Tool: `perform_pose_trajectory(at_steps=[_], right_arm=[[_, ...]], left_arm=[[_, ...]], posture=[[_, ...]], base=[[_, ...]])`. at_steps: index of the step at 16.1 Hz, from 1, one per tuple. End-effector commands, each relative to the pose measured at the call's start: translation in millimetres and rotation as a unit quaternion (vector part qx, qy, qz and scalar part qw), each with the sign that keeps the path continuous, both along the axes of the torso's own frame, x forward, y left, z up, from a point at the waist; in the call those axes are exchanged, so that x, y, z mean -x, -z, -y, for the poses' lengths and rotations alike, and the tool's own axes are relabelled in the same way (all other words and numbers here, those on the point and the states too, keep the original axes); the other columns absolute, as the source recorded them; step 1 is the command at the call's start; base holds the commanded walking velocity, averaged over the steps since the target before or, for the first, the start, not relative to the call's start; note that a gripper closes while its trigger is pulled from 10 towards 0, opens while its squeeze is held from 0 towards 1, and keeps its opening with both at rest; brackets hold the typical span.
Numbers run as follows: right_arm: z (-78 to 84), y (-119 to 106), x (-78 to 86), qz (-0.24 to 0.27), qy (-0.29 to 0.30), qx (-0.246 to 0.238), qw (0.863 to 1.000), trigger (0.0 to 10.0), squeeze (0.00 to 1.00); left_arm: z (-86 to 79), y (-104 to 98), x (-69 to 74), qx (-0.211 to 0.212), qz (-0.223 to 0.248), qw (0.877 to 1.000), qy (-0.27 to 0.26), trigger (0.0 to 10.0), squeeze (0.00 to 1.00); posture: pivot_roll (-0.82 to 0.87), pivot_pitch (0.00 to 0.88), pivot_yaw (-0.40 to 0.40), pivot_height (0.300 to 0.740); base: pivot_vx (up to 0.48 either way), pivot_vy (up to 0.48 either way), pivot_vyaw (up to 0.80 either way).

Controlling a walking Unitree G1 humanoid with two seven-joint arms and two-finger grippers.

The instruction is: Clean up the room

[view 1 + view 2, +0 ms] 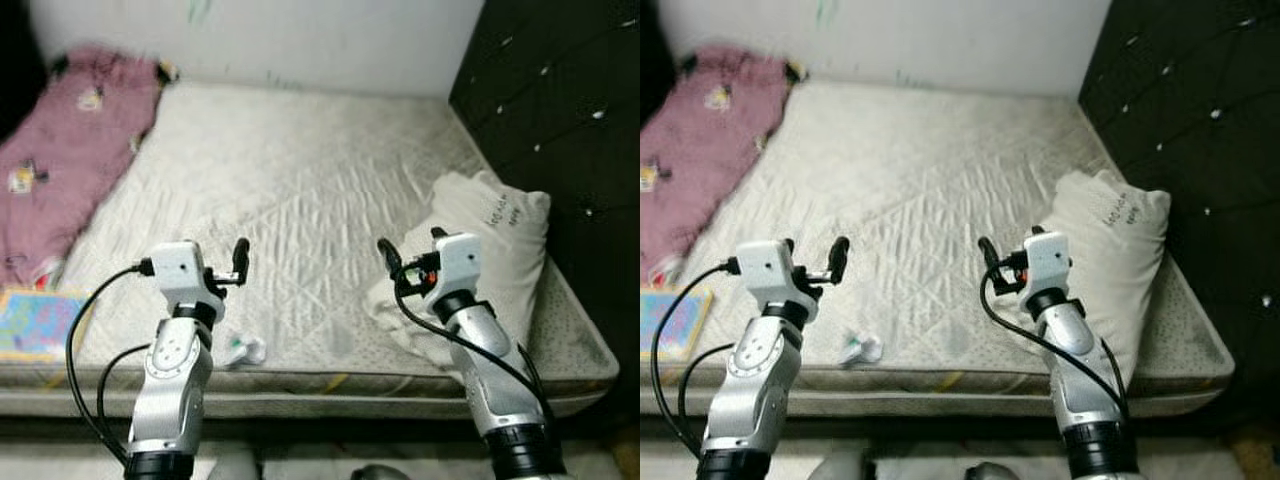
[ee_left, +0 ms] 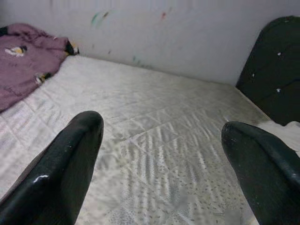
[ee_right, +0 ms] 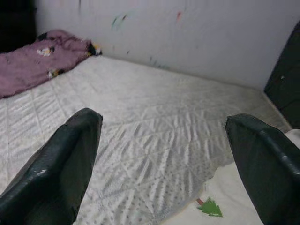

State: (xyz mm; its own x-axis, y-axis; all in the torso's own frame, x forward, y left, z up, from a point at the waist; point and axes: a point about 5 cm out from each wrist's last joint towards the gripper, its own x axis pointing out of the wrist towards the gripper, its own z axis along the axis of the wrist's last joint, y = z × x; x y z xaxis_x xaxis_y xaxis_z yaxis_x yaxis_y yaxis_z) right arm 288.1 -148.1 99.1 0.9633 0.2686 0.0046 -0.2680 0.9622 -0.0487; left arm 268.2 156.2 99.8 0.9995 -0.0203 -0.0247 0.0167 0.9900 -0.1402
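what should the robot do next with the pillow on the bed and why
Probably lower the right gripper toward the white pillow beside it. Its fingers are open and empty, held above the mattress, and the pillow lies rumpled at the near right edge by the dark headboard.

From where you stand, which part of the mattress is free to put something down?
The wide middle of the mattress is bare, between the pink blanket on the left and the white pillow by the black headboard. The front edge is busier: a colourful book, a crumpled wrapper, and both open pincers, left and right.
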Motion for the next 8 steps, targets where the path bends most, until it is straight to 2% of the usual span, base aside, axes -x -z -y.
perform_pose_trajectory(at_steps=[1, 3, 5, 8], right_arm=[[-4.0, -5.0, -5.4, 0.007, 0.006, -0.015, 1.0, 10.0, 0.0], [-6.1, -5.3, -11.6, 0.004, 0.022, -0.037, 0.999, 10.0, 0.0], [-10.6, -6.5, -15.3, 0.006, 0.02, -0.039, 0.999, 10.0, 0.0], [-12.5, -9.6, -26.4, 0.002, 0.031, -0.05, 0.998, 10.0, 0.0]], left_arm=[[-13.1, -2.0, 0.9, -0.014, 0.003, 0.999, -0.029, 10.0, 0.0], [-19.0, -2.0, -0.4, -0.017, 0.002, 0.999, -0.045, 10.0, 0.0], [-17.5, -7.9, -6.5, -0.02, 0.014, 0.999, -0.042, 10.0, 0.0], [-18.4, -23.5, -25.2, -0.021, 0.036, 0.998, -0.048, 10.0, 0.0]], posture=[[0.04, 0.0, -0.054, 0.74], [0.04, 0.0, -0.043, 0.74], [0.04, 0.0, -0.035, 0.74], [0.02, 0.0, -0.015, 0.74]], base=[[0.0, 0.48, 0.0], [0.0, 0.48, 0.0], [0.0, 0.48, 0.0], [0.0, 0.0, 0.0]])
